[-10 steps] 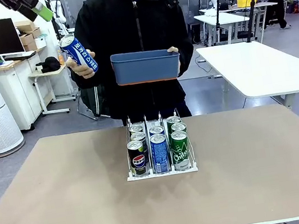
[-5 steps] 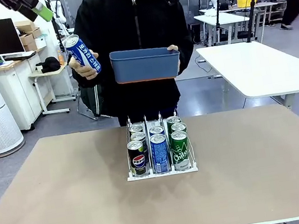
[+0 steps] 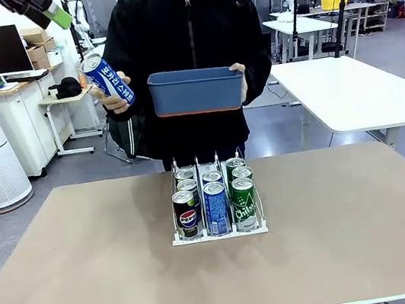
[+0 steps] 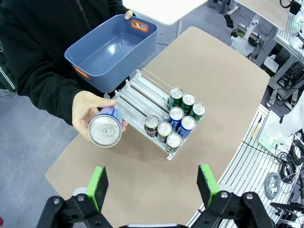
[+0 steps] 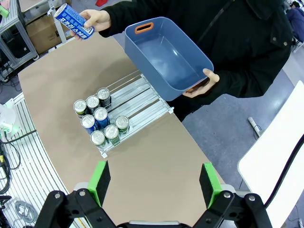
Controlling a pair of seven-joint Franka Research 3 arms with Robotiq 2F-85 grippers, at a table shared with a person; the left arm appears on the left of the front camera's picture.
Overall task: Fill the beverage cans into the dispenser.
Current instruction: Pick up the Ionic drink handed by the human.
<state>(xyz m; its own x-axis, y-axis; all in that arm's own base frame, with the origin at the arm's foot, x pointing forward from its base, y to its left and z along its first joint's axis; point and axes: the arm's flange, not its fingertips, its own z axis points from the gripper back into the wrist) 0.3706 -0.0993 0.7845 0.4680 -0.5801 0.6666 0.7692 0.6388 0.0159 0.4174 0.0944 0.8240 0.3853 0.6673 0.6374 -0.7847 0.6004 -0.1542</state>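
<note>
The blue-and-white can (image 4: 105, 129) sits tilted in the person's hand (image 4: 90, 110) at centre-left, top toward the left end effector (image 4: 154, 183); jaws wide, empty; nearer than the right end effector (image 5: 153, 181), likewise open and empty.

White wire-and-plastic dispenser rack (image 3: 214, 200) sits mid-table w/ eight cans filling its near end; far lane ends are free. Beige tabletop (image 3: 76, 280) is open left, right & near side. Above the far edge, person's blue rectangular plastic bin (image 3: 196, 90) & blue-and-white can (image 3: 107, 80) block approach.
</note>
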